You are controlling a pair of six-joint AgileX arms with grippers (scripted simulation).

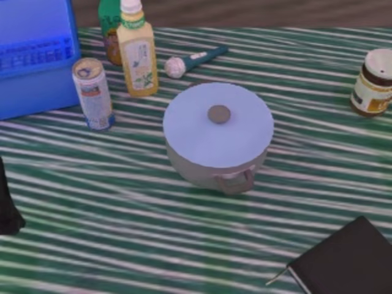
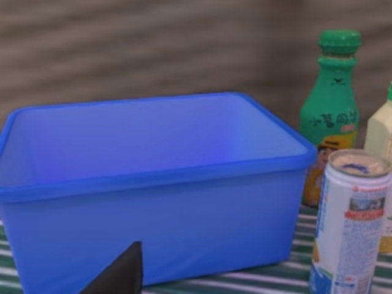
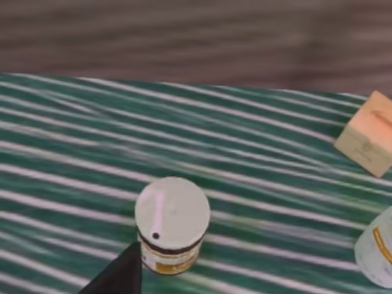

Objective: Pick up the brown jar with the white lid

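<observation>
the brown jar with the white lid (image 3: pixel 172 225) stands beside the right tool (image 3: pixel 116 275), grip state unclear.

Legible text on the green-topped bottle's label

Two bottles (image 1: pixel 137 52), one jar (image 1: pixel 373 82), one can (image 1: pixel 93 93)

Rendered tabletop, household-like clutter, no real room visible. Table (image 1: pixel 122 214) covered in green-and-white striped cloth; beyond far edge only blurred brown-grey striped backdrop. Kitchen-type goods: lidded grey pot (image 1: pixel 217 138), drink can (image 1: pixel 93 93), yellow bottle (image 1: pixel 137 52), green-topped bottle (image 2: pixel 331 107), brown jar with white lid (image 1: pixel 373 82), blue plastic bin (image 2: pixel 153 184). Also brush-like tool (image 1: pixel 193 61), black notebook (image 1: pixel 346 260). Flat shading, textureless surfaces mark simulation.
</observation>
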